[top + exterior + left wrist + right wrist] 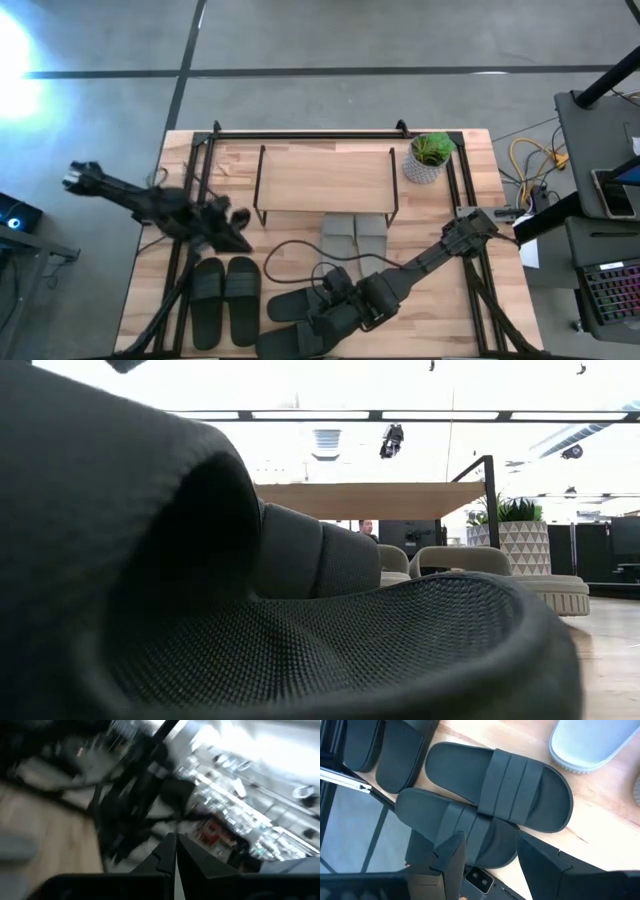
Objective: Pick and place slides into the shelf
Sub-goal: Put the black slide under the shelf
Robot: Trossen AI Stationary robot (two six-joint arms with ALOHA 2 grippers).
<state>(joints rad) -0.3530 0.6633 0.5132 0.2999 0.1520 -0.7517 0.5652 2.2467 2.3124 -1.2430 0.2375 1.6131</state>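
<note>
Fingers of the right gripper (487, 857) are partly open over the black slides (497, 790), gripping nothing. Left gripper (176, 851) fingers are pinched together, empty, above the other black slides (225, 298).

No readable text, label, brand, number or sign shows in any view

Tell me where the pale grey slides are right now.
In the high view the pale grey slides lie side by side mid-table, tucked under the shelf's front edge, just beyond the right gripper.
</note>
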